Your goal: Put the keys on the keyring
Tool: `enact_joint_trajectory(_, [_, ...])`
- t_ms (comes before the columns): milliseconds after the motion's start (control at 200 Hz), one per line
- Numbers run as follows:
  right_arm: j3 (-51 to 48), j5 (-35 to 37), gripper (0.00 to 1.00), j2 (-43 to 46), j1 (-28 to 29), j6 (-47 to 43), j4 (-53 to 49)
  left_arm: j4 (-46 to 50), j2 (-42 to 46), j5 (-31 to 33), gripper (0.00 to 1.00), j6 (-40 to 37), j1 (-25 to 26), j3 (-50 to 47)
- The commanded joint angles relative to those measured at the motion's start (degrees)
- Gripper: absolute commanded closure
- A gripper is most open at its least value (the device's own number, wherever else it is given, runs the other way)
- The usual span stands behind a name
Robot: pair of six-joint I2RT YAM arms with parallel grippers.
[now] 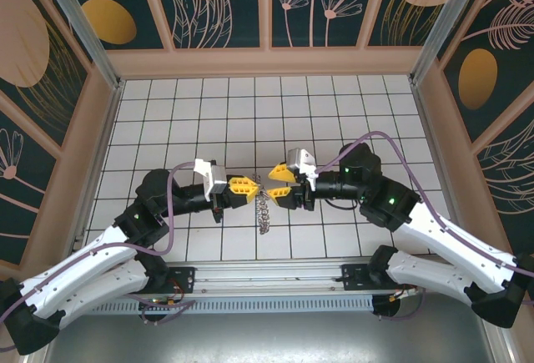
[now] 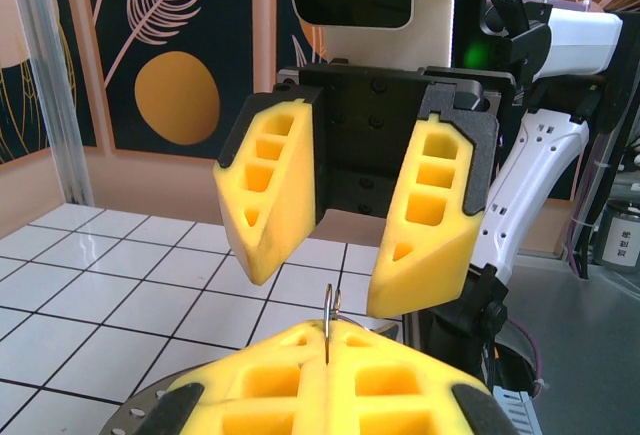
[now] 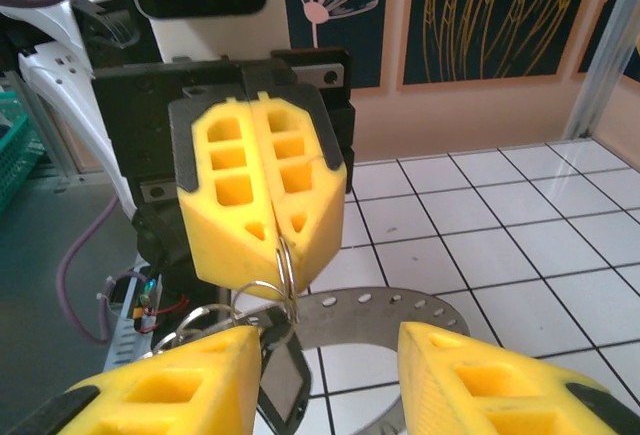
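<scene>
Where both arms meet high over the middle of the white tiled surface (image 1: 334,113), gripping the keyring (image 2: 331,310) tight in the fully shut left pincer (image 1: 242,186).

Seen from the left wrist as a thin wire loop, standing edge-on and poking straight up from the seam between the yellow fingers (image 2: 260,395). Seen from the right wrist hanging below those same tips, long way up and down, with the keys (image 3: 200,320) bunched low beside it. From above, trailing as a short line of metal toward the near edge. Facing nose to nose with the right pincer (image 1: 279,188), partly open and holding nothing, ring just in front of its gap; cannot tell if touching. Both arms bent at the elbow, reaching in from the near corners, wrists about level.
</scene>
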State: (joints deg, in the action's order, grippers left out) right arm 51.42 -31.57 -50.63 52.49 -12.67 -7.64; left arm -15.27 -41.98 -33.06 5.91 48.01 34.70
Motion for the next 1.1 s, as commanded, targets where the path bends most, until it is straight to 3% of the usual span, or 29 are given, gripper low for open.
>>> enact_joint_trajectory(0, [0.2,-3.1,0.58,-0.8,-0.3,1.8,4.5,-3.2,1.1,-1.2,1.00,0.3,0.2,0.3])
enact_joint_trajectory(701, [-1.1,-7.3,0.67,-4.4,-0.4,3.4,5.7,-5.9,1.5,-2.3,1.00,1.0,0.2,-0.2])
enact_joint_trajectory(1096, [-1.2,-5.3,1.00,-4.1,-1.2,1.7,3.6,-7.3,1.5,-3.1,1.00,1.7,0.2,-0.1])
